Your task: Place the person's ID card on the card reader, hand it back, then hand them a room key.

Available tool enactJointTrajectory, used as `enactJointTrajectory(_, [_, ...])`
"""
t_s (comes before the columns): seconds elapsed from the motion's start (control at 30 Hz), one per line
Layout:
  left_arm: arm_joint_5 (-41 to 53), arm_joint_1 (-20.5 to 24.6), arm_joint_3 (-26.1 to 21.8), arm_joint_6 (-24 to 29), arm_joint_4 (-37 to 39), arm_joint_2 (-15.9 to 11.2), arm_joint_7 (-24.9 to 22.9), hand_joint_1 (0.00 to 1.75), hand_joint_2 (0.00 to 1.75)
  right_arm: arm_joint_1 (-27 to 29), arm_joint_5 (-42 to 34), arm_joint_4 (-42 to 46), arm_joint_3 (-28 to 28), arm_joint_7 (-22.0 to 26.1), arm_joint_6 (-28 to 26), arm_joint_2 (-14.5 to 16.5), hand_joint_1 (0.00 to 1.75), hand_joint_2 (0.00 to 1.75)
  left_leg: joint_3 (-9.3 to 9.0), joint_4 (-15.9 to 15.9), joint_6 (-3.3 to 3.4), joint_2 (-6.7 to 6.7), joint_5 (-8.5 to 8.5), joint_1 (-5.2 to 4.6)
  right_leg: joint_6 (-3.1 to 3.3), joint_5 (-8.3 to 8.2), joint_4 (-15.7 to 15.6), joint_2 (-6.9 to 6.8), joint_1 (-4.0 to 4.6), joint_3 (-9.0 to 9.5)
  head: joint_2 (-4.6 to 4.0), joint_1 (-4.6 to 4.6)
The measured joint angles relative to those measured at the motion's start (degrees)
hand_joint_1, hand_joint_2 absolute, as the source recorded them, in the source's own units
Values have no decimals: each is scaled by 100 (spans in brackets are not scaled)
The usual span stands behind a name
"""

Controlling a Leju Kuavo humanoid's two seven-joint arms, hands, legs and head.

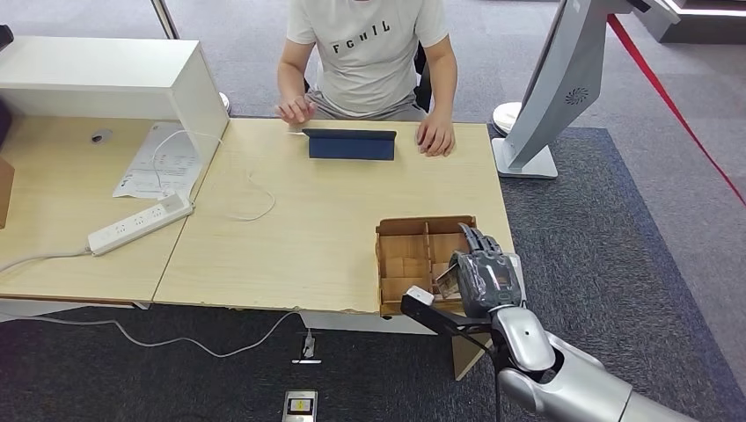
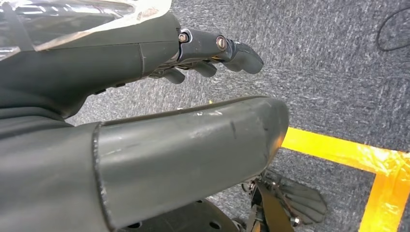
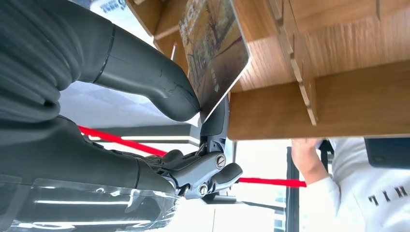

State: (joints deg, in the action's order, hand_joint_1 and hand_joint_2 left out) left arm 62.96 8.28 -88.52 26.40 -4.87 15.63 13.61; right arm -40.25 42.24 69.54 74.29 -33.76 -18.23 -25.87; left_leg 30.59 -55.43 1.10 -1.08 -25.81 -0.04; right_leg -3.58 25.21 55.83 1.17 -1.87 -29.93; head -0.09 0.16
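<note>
While the right hand (image 1: 482,280) hangs over the wooden compartment box (image 1: 413,230), it pinches a card (image 3: 215,53) between thumb (image 3: 145,79) and a finger; the card's printed face carries a brownish picture, and whether it is the room key or the ID card cannot be told.

Wooden compartment box: at the near right corner of the table (image 1: 299,229), divided by thin wooden partitions. The held card sits at the box's near edge.

Dark blue tablet: at the far edge of the table, well apart from the box, directly before the seated person (image 1: 369,53), whose two hands rest on the table to either side of it.

Left hand (image 2: 212,53): hangs over grey carpet with yellow floor tape (image 2: 348,152) nearby, fingers loosely extended and apart, holding nothing.

White power strip (image 1: 139,223): on the adjoining table, far left of the box, cable trailing.
</note>
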Motion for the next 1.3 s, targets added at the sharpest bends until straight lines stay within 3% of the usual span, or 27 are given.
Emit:
enactJointTrajectory(0.7, [250,0,0,-95,0,-1,-361,0,0,-204,542,353,-214,143,38,76,175,175,1,0,0,0,0,0,0,0,1,0,0,0,0,0])
enactJointTrajectory(1.0, [512,0,0,153,2,11,-66,0,0,-778,827,497,-222,69,188,331,175,175,1,0,-1,0,1,1,2,-2,2,0,1,-1,0,-1])
enactJointTrajectory(1.3, [605,2,2,124,2,39,106,0,0,-1308,462,375,-319,-205,456,588,175,175,3,0,-1,0,1,1,2,-2,1,0,1,0,0,0])
